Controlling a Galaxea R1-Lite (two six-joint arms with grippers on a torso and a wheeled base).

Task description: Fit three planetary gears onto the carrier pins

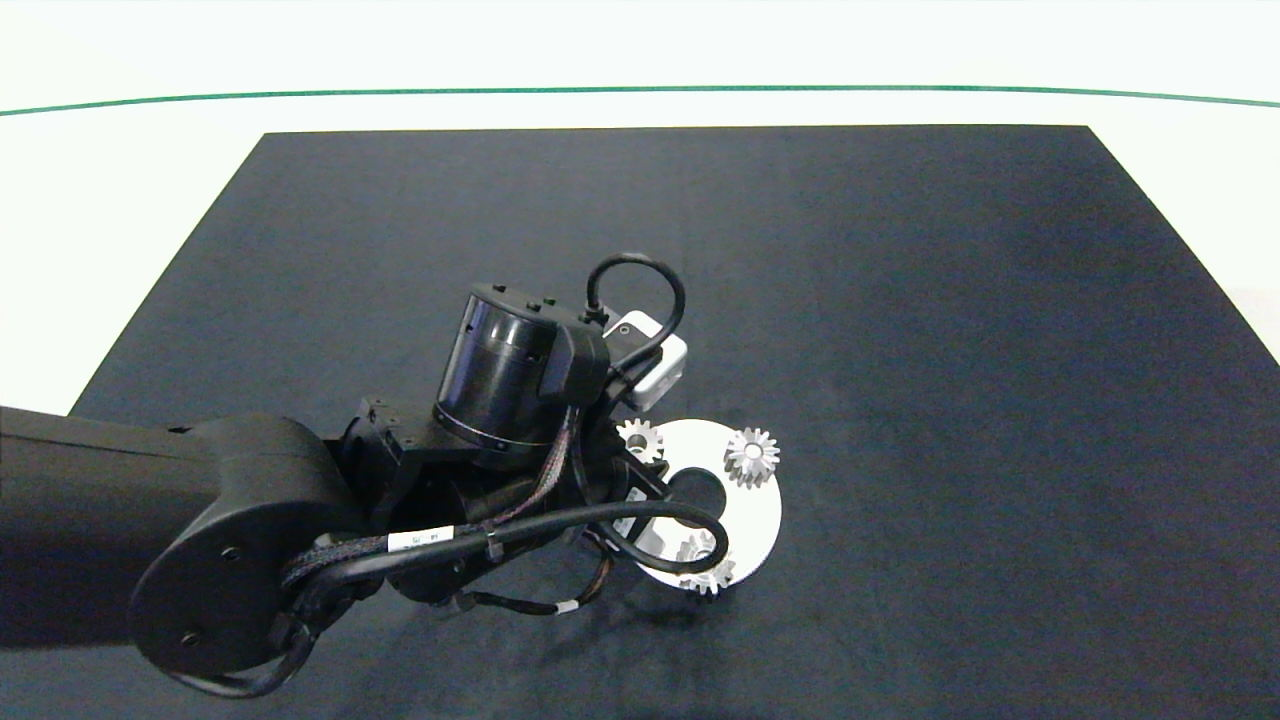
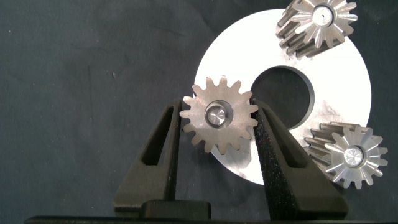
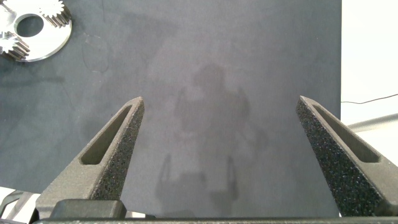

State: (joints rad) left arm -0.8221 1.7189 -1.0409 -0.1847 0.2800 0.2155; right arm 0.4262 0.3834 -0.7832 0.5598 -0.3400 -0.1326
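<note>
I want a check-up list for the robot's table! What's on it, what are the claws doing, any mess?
Surface: dark mat on a white table.
Job's things: white disc with three gears on its pins: one at the left claw, one on the far side, one on the near edge.
Clutter: nothing seen.
Grippers: left claw has its fingers against the first gear's sides, pin tip showing in the gear's hole; right claw wide open over bare mat, away from the disc.
Cables: black cable loops over the disc.
Surroundings: green line beyond the mat.
</note>
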